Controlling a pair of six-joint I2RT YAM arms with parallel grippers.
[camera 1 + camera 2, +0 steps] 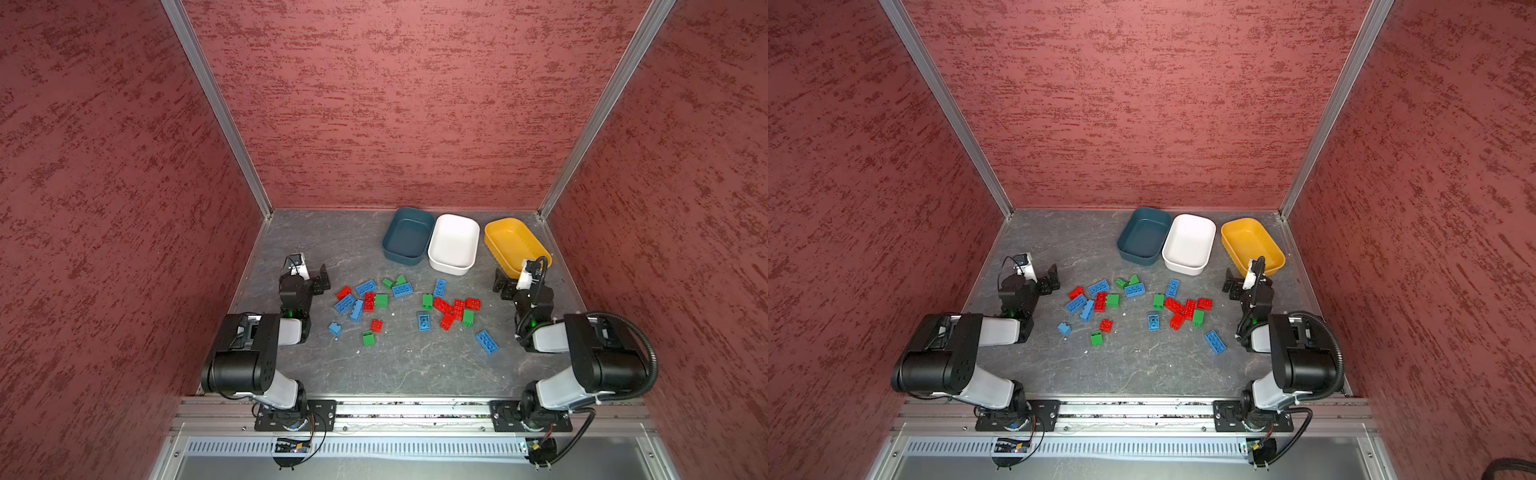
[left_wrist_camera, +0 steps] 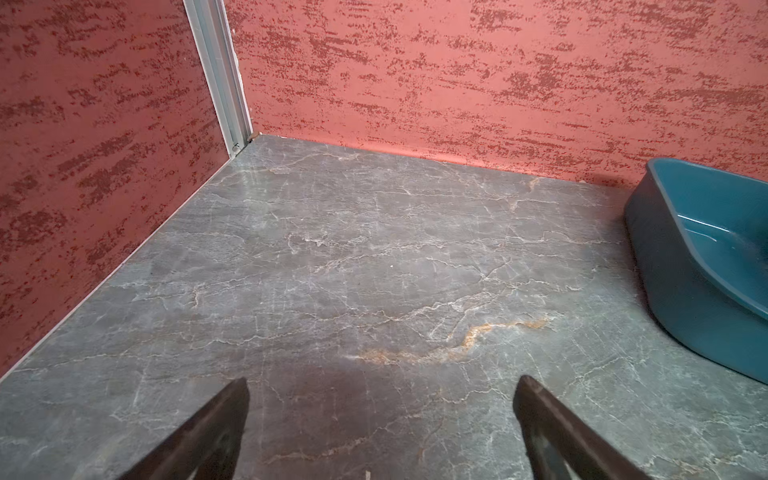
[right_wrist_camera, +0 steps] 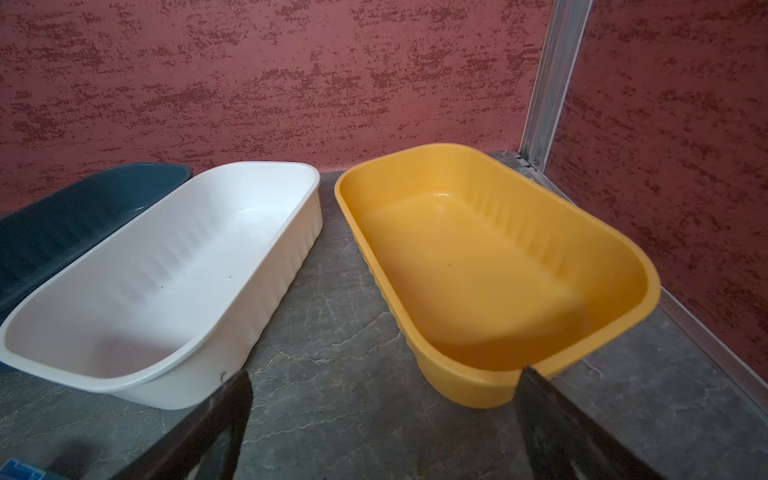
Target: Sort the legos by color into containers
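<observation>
**Sorting task, opening stage.** In both top views the legos (image 1: 369,301), red, blue and green, lie loose in two scattered groups at the centre of the counter (image 1: 395,365); none is in a container. The teal tub (image 1: 409,237), white tub (image 1: 453,243) and yellow tub (image 1: 513,243) stand empty in a row from 12 to 2 o'clock. The first two seem to touch; the yellow stands just apart. The left hand (image 2: 382,384) is poised at 9 o'clock of the pile, spread wide and holding nothing. The right hand (image 3: 384,374) is poised at 3 o'clock, equally spread and empty, near the yellow tub's closest rim. Judged step: approach before the first pick. The next move calls for assigning a colour to each tub, then lowering a spread hand over an isolated brick, since the clustered ones touch neighbours.
</observation>
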